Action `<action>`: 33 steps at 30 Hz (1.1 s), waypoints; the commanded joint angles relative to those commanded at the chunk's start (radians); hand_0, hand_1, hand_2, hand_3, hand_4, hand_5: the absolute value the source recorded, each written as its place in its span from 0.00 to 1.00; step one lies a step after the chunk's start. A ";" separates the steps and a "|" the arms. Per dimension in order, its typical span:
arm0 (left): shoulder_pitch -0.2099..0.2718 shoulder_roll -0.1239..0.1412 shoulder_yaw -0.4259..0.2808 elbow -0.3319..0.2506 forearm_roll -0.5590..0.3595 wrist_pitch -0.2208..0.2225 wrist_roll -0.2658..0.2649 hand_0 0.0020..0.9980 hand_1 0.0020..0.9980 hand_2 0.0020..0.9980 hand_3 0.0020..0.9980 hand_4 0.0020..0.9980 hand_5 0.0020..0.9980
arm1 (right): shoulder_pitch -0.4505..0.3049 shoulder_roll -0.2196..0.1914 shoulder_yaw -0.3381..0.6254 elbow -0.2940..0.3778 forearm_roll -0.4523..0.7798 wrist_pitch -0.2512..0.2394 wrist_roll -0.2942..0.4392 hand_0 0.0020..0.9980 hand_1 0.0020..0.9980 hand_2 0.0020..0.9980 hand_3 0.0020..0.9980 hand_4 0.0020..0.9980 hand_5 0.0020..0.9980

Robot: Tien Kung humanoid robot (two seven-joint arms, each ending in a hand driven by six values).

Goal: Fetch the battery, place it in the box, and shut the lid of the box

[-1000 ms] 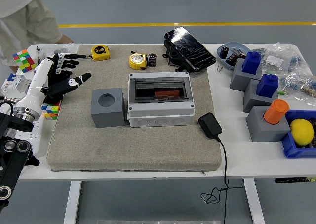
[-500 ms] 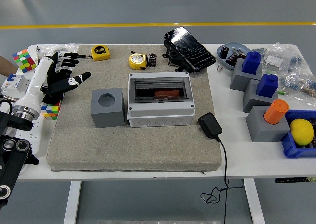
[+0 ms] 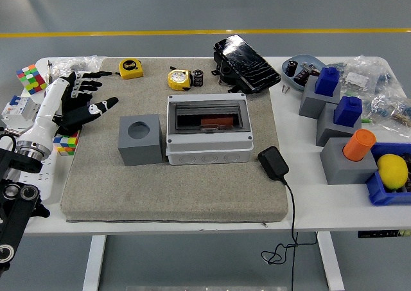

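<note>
Since the earlier frames, the person at the far left corner has gone from view, and the left hand point(image 3: 80, 105) has been shifted only slightly, staying over the left edge of the grey mat point(image 3: 173, 175). Its fingers point(image 3: 90, 83) are seen spread and relaxed, pointing toward the right; nothing is held between them, and whether the mat is touched beneath them cannot be told. The right hand is not seen.

Just behind the fingers, a clear plastic bag point(image 3: 74, 63) is laid on the white desk point(image 3: 308, 201), and a yellow tape measure point(image 3: 131, 67) is found just past the fingertips. On the wrist side of the hand, a colour cube point(image 3: 28, 79) and a second cube point(image 3: 65, 143) lie on the desk.

The battery point(image 3: 198, 78), a small dark cylinder, is stood well to the right of the fingers, at the far part of the mat, just beside a round yellow tape measure point(image 3: 180, 79). The box point(image 3: 209, 129) is placed to the right of the fingers, nearer the mat's middle, with its clear lid point(image 3: 207, 115) lying down over the top and a red part seen through it. Between the fingers and the box, a grey block point(image 3: 140, 139) with a round hole is set, touching the box's left side.
</note>
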 joint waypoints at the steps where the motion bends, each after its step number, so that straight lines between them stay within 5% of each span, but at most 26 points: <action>1: 0.001 0.000 -0.001 0.000 0.000 0.000 0.000 0.54 0.66 0.65 0.71 1.00 0.42 | 0.000 0.001 0.001 0.000 0.000 0.000 0.000 0.79 0.76 0.75 0.78 1.00 0.67; 33: -0.005 -0.004 -0.006 -0.005 0.002 -0.010 0.005 0.54 0.66 0.65 0.71 1.00 0.42 | 0.014 -0.002 0.017 0.000 -0.014 -0.006 -0.003 0.79 0.76 0.75 0.78 1.00 0.68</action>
